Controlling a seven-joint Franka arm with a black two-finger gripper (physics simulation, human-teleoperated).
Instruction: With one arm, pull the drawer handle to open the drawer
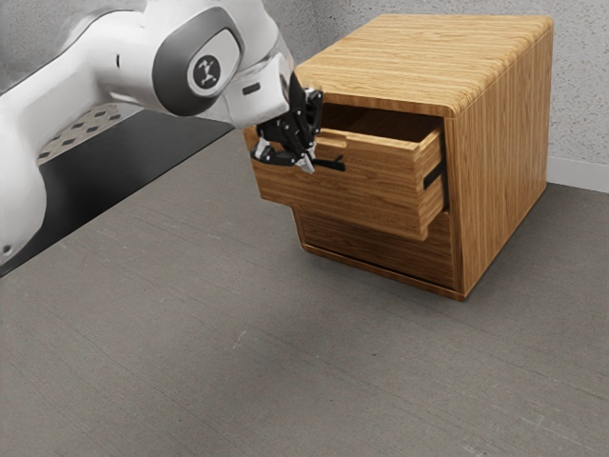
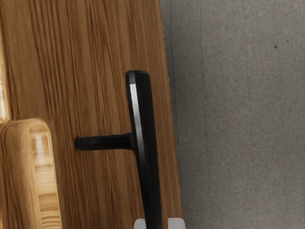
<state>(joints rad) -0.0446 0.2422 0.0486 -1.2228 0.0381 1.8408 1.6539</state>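
Note:
A light wooden cabinet (image 1: 495, 143) stands on the floor with its top drawer (image 1: 362, 186) pulled partway out, so the hollow inside shows. On the drawer's front is a black bar handle (image 1: 330, 165). My black gripper (image 1: 304, 162) is at that handle, shut on it from two sides. In the wrist view the handle (image 2: 142, 143) runs along the wooden drawer front (image 2: 86, 71) on a short black post. My pale fingertip pads (image 2: 175, 223) sit on either side of the bar's near end.
A lower drawer (image 1: 381, 249) under the open one sits flush in the cabinet. Grey floor (image 1: 285, 362) spreads in front and to the exterior view's right. A black mat (image 1: 124, 171) lies by the arm's base. A grey wall stands behind the cabinet.

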